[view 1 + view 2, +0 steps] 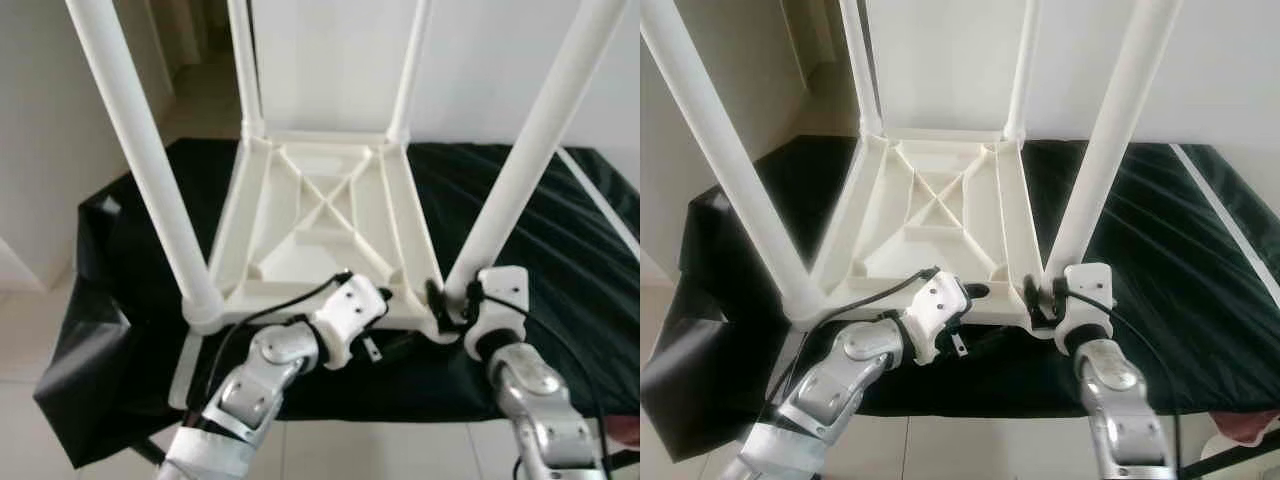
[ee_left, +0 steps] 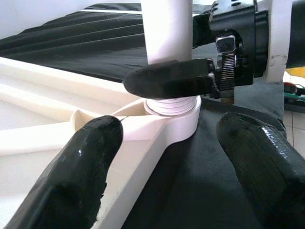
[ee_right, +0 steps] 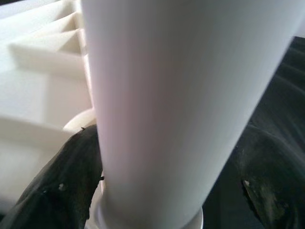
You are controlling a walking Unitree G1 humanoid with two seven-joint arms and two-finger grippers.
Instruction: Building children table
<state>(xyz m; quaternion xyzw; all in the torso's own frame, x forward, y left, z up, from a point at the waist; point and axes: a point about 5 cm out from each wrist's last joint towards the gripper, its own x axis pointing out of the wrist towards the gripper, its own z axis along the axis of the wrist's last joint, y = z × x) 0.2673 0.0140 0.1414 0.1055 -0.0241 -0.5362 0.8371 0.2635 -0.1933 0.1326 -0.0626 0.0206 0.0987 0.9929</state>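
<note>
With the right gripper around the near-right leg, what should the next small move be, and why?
Probably twist that leg further into its socket: the right gripper clasps its base, thread rings still show above the socket, and the left gripper sits open at the tabletop edge.

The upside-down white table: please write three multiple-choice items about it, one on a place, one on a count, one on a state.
1. Where is the right gripper?
A. At the foot of the near right leg
B. On the far left leg
C. Flat on the cloth

2. How many legs stand up from the table frame?
A. Two
B. Three
C. Four

3. How is the left gripper?
A. Shut on a leg
B. Open beside the frame corner
C. Holding a screw

Key: 1 A, its fingers flank the near right leg just above its socket. 2 C, one leg rises at each corner. 3 B, its fingers stand apart on either side of the corner.
</note>
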